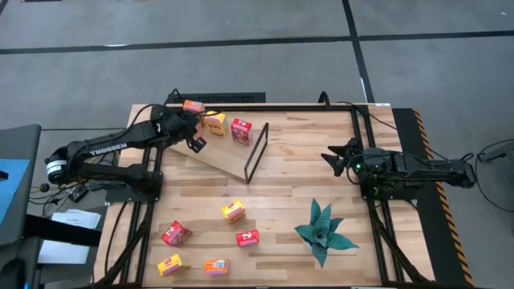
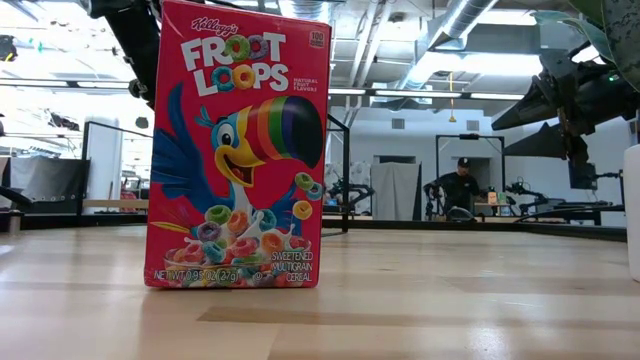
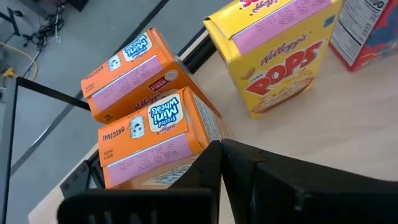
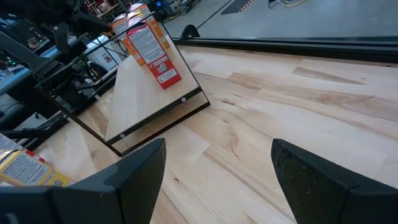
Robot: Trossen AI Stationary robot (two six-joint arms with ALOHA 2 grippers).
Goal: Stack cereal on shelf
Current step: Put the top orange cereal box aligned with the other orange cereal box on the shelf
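The shelf [image 1: 215, 148] is a light wooden board with a black frame [image 1: 255, 152] at its right end. Standing on it are orange cereal boxes [image 1: 193, 106], a yellow box [image 1: 214, 123] and a red box [image 1: 241, 131]. In the left wrist view, two orange boxes [image 3: 146, 134] [image 3: 124, 71] sit one against the other beside the yellow box [image 3: 280, 56]. My left gripper [image 3: 221, 144] [image 1: 196, 141] is shut, with its tips at the nearer orange box. My right gripper [image 1: 331, 156] [image 4: 217, 149] is open over the table, right of the shelf. Several more boxes lie on the near table, such as a yellow one [image 1: 233, 210]. My left gripper has its shut fingertips [image 3: 213, 149] right at the nearer orange box's lower corner [image 3: 205, 127]. Whether they touch the box, I cannot tell. The box stands on the shelf.
Loose boxes on the near-left table: red [image 1: 175, 234], red [image 1: 247, 238], yellow [image 1: 173, 265], orange [image 1: 215, 266]. A green plant [image 1: 324, 233] stands near right. The low view is filled by a red Froot Loops box [image 2: 237, 150]; a person [image 2: 458, 185] shows far behind.
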